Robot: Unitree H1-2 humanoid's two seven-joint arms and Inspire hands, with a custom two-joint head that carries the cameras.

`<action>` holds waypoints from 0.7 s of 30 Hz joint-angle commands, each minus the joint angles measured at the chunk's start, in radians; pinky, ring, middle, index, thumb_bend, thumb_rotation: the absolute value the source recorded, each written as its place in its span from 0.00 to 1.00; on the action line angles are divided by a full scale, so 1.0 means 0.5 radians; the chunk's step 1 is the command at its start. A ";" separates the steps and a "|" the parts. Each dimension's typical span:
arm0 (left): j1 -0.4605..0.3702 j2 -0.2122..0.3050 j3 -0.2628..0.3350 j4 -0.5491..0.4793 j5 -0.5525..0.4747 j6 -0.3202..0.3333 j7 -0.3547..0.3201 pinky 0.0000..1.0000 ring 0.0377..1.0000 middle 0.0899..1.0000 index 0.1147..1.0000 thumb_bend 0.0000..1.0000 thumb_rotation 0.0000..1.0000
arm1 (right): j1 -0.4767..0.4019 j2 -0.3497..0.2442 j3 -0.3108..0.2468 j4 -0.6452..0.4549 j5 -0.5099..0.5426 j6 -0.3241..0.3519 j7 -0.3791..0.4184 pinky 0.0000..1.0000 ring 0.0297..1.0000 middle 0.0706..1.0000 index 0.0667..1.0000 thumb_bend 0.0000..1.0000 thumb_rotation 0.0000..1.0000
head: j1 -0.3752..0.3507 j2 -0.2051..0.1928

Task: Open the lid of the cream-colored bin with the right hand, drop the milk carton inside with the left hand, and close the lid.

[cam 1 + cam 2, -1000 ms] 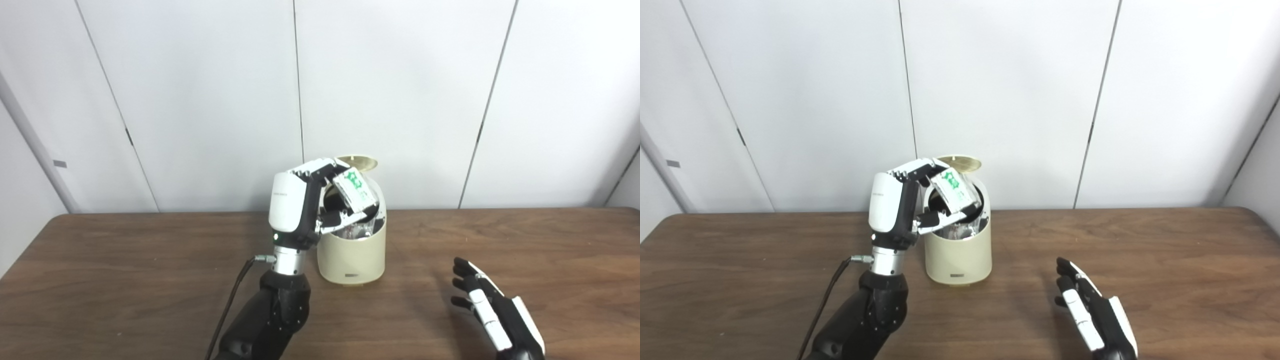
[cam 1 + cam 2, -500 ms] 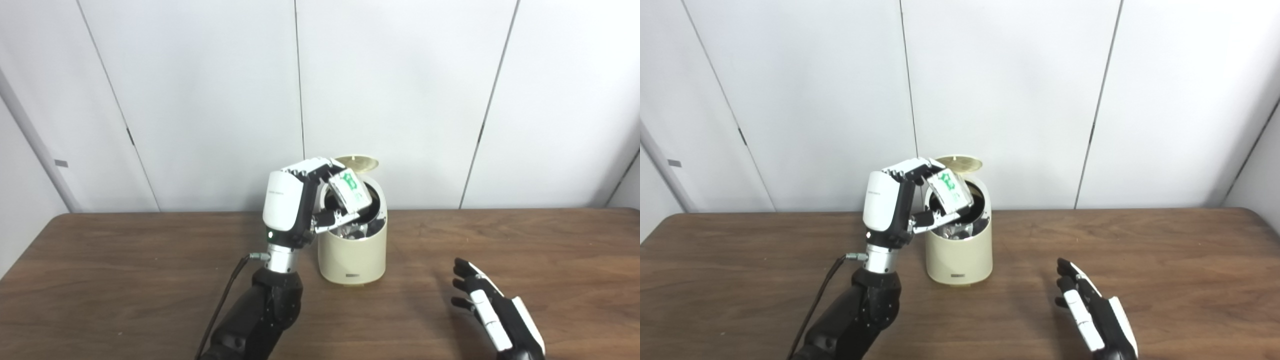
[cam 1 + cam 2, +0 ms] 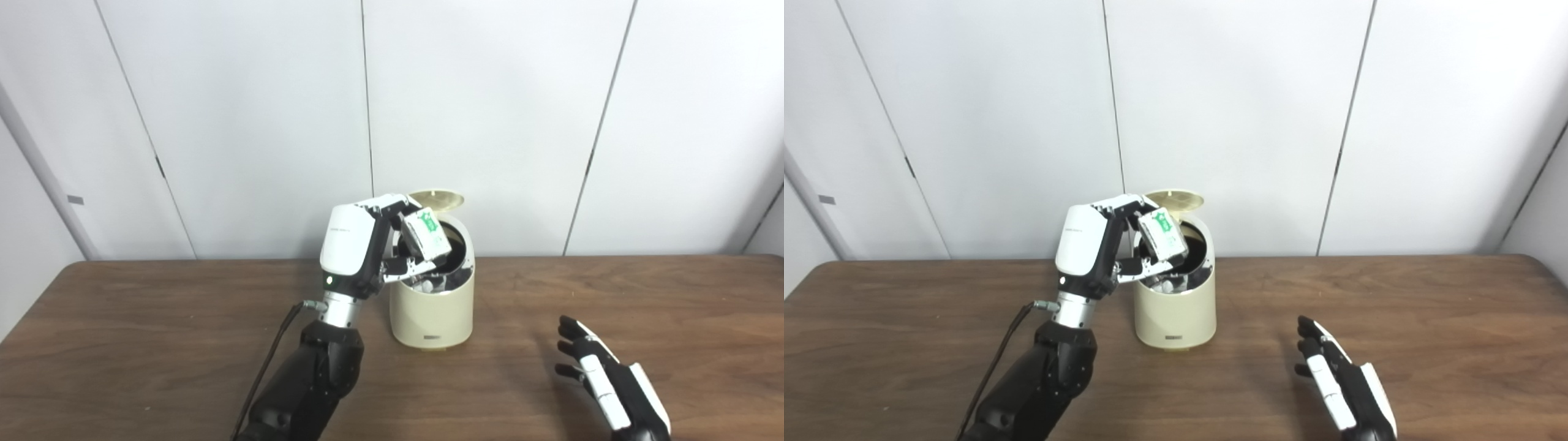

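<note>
Left hand [image 3: 361, 254]: raised above the worktop [image 3: 153, 343], just left of the bin, fingers and thumb clamped on the milk carton.
Milk carton [image 3: 427, 233]: white with green print, tilted, held over the left part of the bin's open mouth, not yet inside.
Bin [image 3: 432, 309]: cream-colored, round, standing on the worktop near its middle; dark inside, with some contents showing that I cannot make out.
Lid [image 3: 436, 199]: swung up at the far rim, open.
Right hand [image 3: 606, 383]: low over the near right of the worktop, well apart from the bin, fingers spread, holding nothing.
</note>
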 commanded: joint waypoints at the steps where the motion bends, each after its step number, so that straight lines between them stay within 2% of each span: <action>1: -0.086 0.002 0.029 -0.077 -0.001 0.056 0.006 0.35 0.39 0.43 0.44 0.48 0.00 | -0.042 -0.011 -0.005 -0.045 -0.001 -0.072 0.000 0.77 0.88 0.90 0.90 0.57 0.94 | 0.008 0.006; 7: -0.039 -0.012 0.061 -0.197 -0.069 0.180 -0.195 0.32 0.42 0.46 0.45 0.48 0.00 | -0.045 -0.014 -0.011 -0.039 0.022 -0.070 0.009 0.78 0.89 0.90 0.90 0.57 0.94 | 0.012 0.012; 9: -0.030 -0.018 0.067 -0.227 -0.084 0.204 -0.240 0.37 0.40 0.45 0.45 0.50 0.00 | -0.046 -0.017 -0.008 -0.038 0.016 -0.065 0.009 0.78 0.88 0.90 0.90 0.56 0.94 | 0.014 0.012; 12: -0.022 -0.022 0.068 -0.265 -0.090 0.241 -0.284 0.38 0.45 0.42 0.44 0.52 0.00 | -0.047 -0.018 -0.006 -0.035 0.009 -0.066 0.005 0.77 0.88 0.89 0.89 0.56 0.94 | 0.014 0.011; 14: -0.020 -0.022 0.068 -0.292 -0.077 0.279 -0.311 0.38 0.46 0.51 0.43 0.52 0.05 | -0.047 -0.015 -0.009 -0.034 0.011 -0.067 0.003 0.78 0.88 0.89 0.89 0.56 0.93 | 0.013 0.015; 15: -0.020 -0.021 0.066 -0.304 -0.069 0.299 -0.320 0.38 0.46 0.53 0.49 0.72 0.07 | -0.047 -0.014 -0.010 -0.035 0.013 -0.066 0.003 0.78 0.88 0.89 0.89 0.56 0.93 | 0.013 0.015; 17: -0.025 -0.015 0.055 -0.314 -0.043 0.341 -0.336 0.42 0.49 0.56 0.57 0.91 0.11 | -0.051 -0.014 -0.011 -0.036 0.014 -0.062 0.003 0.78 0.88 0.89 0.89 0.56 0.93 | 0.007 0.016; 21: -0.022 -0.002 0.043 -0.328 -0.030 0.375 -0.377 0.43 0.49 0.58 0.62 0.97 0.14 | -0.059 -0.018 -0.014 -0.033 0.018 -0.057 0.007 0.78 0.87 0.88 0.88 0.57 0.93 | 0.004 0.018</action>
